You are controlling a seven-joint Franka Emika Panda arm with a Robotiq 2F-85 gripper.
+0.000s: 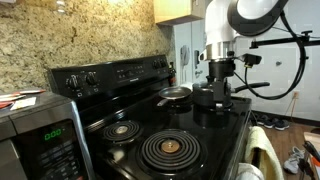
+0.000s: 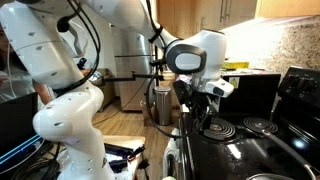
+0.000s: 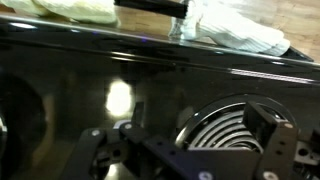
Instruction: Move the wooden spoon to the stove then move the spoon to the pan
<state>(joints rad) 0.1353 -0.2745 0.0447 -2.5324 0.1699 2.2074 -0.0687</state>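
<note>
The black stove [image 1: 205,135] with coil burners shows in both exterior views and in the wrist view [image 3: 80,90]. The small silvery pan [image 1: 176,95] sits on its back burner. My gripper [image 1: 213,100] hangs low over the stove's far side, just beside the pan, and shows again in an exterior view [image 2: 203,112]. In the wrist view the gripper [image 3: 180,140] is open with nothing between the fingers, just above a coil burner [image 3: 235,130]. I cannot make out the wooden spoon in any view.
A grey microwave [image 1: 35,130] with a green display stands at the near left. White cloths [image 3: 240,30] lie beyond the stove's edge. The raised back panel with knobs [image 1: 110,75] runs along the wall. A metal bin [image 2: 160,103] stands on the floor.
</note>
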